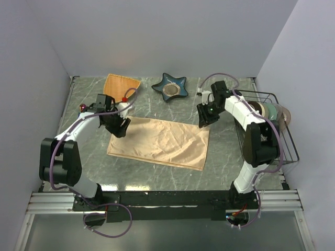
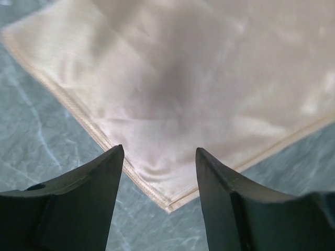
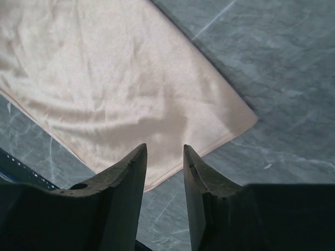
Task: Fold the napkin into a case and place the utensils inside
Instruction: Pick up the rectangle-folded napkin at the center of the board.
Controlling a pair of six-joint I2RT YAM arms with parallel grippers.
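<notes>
— Progress so far?
— Napkin lies flat on the table, a layered rectangle, no case yet. Left fingers and right fingers hang parted and empty over its far corners. Utensils, unseen here, are left to do.

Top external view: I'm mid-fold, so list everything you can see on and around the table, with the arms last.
Peach-orange satin napkin: one, peach, table centre, flat rectangle.
Orange fan-shaped dish: one, orange, far left.
Star-shaped dish: one, dark blue with a tan centre, far middle.
Black wire basket: one, black, right edge.
Round plates or bowls: at least two, greenish and tan, in the basket.
Small purplish item: one, left edge; too small to identify.
Marbled table: one, grey-green.
Left gripper: black, open, over the napkin's far left corner.
Right gripper: black, open, over its far right corner.
</notes>
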